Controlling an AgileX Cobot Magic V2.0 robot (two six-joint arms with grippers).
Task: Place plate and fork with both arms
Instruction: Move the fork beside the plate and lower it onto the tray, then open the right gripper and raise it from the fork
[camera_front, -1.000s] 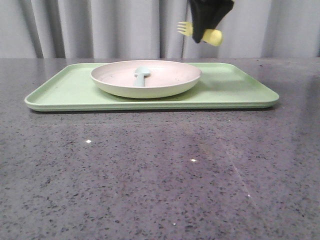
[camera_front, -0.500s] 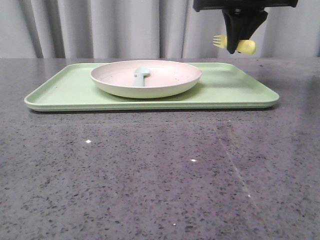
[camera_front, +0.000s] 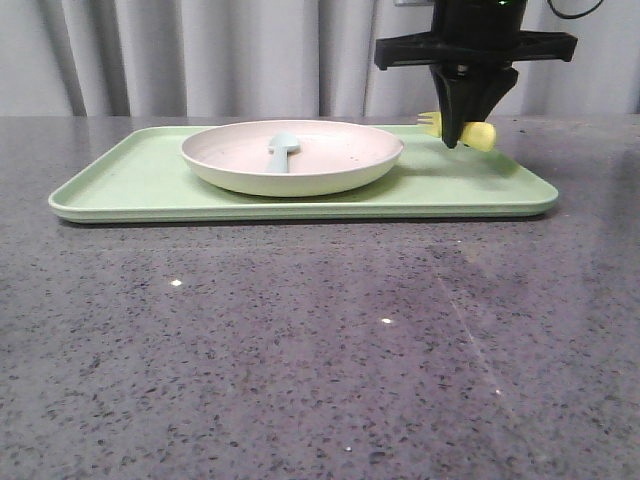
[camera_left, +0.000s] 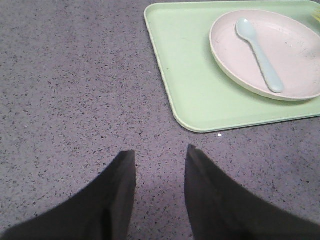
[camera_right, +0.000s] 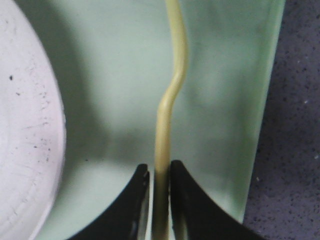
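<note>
Holding fork (camera_front: 478, 134) over tray (camera_front: 520, 185), upper right of frame.
I read the right gripper (camera_front: 466, 135) clamped on its handle, long axis level, beside plate (camera_front: 292, 157); left gripper (camera_left: 159, 175) parted, empty, well apart.

In front of me a large rectangular light-green tray (camera_front: 140, 180) lies flat on the dark speckled grey table (camera_front: 300, 350). A small pale blue-green spoon (camera_left: 258, 52) lies over the tray's middle, bowl upward. Behind the table I see grey pleated curtains (camera_front: 200, 55).
</note>
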